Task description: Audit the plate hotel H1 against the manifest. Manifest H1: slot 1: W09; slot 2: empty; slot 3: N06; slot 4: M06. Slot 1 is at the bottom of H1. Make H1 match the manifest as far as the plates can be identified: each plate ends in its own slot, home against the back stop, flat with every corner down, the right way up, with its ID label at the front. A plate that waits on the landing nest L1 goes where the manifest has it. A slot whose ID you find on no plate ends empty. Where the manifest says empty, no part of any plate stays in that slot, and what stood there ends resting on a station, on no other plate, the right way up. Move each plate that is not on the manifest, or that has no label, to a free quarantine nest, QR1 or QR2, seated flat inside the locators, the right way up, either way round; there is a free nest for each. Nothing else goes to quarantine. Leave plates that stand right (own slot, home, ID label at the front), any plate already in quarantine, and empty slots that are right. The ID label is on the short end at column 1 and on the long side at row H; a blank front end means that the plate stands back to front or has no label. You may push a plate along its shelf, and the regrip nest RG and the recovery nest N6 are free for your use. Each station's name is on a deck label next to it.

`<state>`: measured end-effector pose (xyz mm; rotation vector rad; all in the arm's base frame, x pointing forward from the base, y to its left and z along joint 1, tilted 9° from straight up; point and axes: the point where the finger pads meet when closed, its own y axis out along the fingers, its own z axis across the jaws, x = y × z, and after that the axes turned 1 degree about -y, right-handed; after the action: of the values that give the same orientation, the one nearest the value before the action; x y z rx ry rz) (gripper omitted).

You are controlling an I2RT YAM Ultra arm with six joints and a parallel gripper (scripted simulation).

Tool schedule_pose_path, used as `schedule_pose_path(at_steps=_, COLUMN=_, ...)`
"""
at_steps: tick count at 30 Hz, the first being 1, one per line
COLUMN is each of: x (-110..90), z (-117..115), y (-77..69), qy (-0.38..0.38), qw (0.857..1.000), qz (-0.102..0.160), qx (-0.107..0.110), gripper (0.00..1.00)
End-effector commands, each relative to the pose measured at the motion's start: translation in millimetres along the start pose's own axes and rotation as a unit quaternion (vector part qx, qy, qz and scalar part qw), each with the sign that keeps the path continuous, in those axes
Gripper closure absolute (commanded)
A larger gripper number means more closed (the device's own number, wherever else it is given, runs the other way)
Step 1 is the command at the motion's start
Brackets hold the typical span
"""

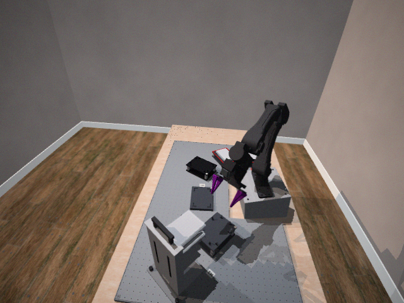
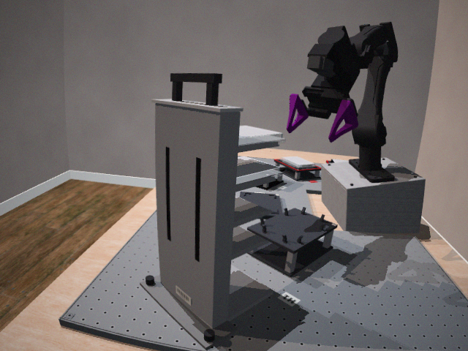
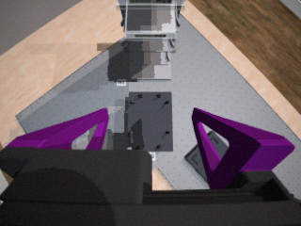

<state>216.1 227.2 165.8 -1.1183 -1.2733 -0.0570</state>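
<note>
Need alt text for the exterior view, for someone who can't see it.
A dark robot arm on a grey block holds its open, empty purple-fingered gripper in the air, to the right of a tall grey plate hotel with a black handle. A pale plate juts from the hotel's top shelf; a dark raised nest with pegs stands in front, on the perforated deck.

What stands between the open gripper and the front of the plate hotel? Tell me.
Nothing visible blocks that path. The gripper hangs open in the air, high above the deck. The raised nest with pins stands in front of the plate hotel, but well below the fingers, level with the lower shelves.
</note>
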Motion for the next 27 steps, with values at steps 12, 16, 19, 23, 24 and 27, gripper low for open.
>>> schedule_pose_path(at_steps=12, x=7.1, z=-0.7, y=-4.2, qy=0.002, qw=1.000, qz=-0.013, qx=0.000, gripper=0.00)
schedule_pose_path(at_steps=16, x=7.1, z=-0.7, y=-4.2, qy=0.002, qw=1.000, qz=-0.013, qx=0.000, gripper=0.00)
schedule_pose_path(at_steps=19, x=4.8, z=-0.7, y=-1.8, qy=0.002, qw=1.000, qz=-0.013, qx=-0.001, gripper=0.00)
schedule_pose_path(at_steps=23, x=-2.1, z=-0.5, y=5.3, qy=0.002, qw=1.000, qz=-0.013, qx=-0.001, gripper=0.00)
schedule_pose_path(at_steps=24, x=-4.4, z=-0.5, y=7.7, qy=0.002, qw=1.000, qz=-0.013, qx=-0.001, gripper=0.00)
schedule_pose_path(at_steps=27, x=-11.4, z=-0.3, y=15.0, qy=0.002, qw=1.000, qz=-0.013, qx=-0.001, gripper=0.00)
